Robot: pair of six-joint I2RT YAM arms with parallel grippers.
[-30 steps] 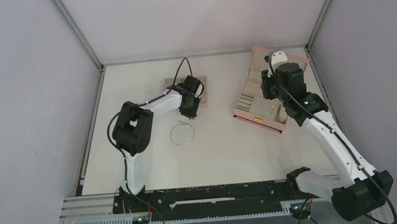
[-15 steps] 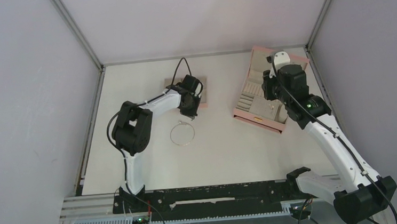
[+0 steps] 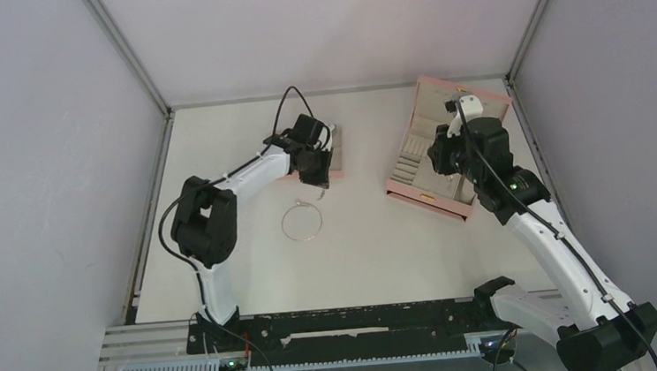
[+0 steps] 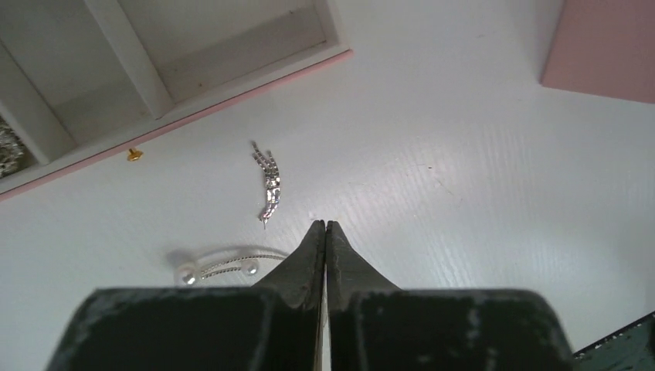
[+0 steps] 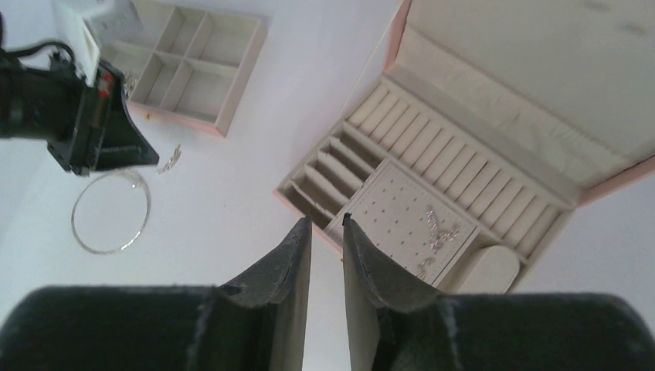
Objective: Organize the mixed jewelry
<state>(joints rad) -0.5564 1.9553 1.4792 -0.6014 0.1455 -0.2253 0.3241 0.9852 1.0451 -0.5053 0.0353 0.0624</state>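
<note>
On the counter (image 3: 375, 253) we count one wire hoop (image 4: 224, 266) and one slim silver chain piece (image 4: 269, 185). We also count one pink compartment tray (image 5: 246, 73) and one pink box (image 3: 428, 200) with two silver pieces (image 5: 434, 226) on its pad, plus two arms: left arm (image 3: 253, 169), right arm (image 3: 541, 226).

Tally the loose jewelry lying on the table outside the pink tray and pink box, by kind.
Silver wire hoop: 1
Curved rhinestone piece: 1
Total: 2
</note>
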